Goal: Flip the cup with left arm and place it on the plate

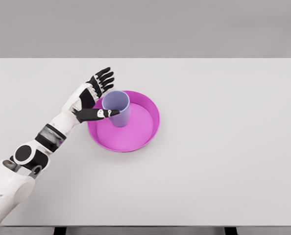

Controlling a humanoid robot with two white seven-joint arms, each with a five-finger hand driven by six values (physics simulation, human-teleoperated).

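While the white left arm comes in from the lower left corner, its shoulder and elbow joints sit closest to the camera, then the forearm angles up across the white table (224, 171) toward the middle. Further out is the left hand (93, 97) – palm facing the cup, four black-tipped fingers (104, 78) spread and pointing up and away past the cup's left side, not wrapped around anything. The thumb (100, 113) sticks out to the right, lying across the front of the cup's wall – touching or just in front of it, can't tell which.

The lavender cup (118, 108) stands upright, mouth up, inside the magenta plate (144, 132), on its left half near the rim. Beyond the plate it's just more tabletop and a grey backdrop.
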